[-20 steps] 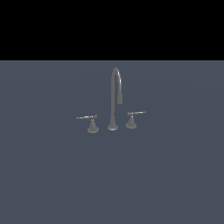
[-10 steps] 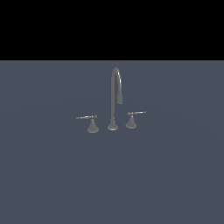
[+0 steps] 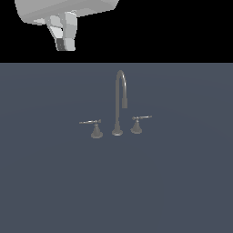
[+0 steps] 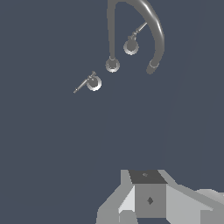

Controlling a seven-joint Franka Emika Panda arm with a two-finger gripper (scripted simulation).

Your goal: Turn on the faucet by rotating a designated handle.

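Newly arrived at the exterior view's upper left, the gripper point(image 3: 63, 38) — whether its jaws are apart cannot be told — hangs well above the bench point(image 3: 182, 191), the designated handle point(image 3: 92, 123) of the faucet point(image 3: 119, 102) lying below — lever level, pointing away from the spout.

Grey faucet point(image 3: 119, 103) standing mid-surface, two lever handles, fingers point(image 3: 64, 32) high above, well apart
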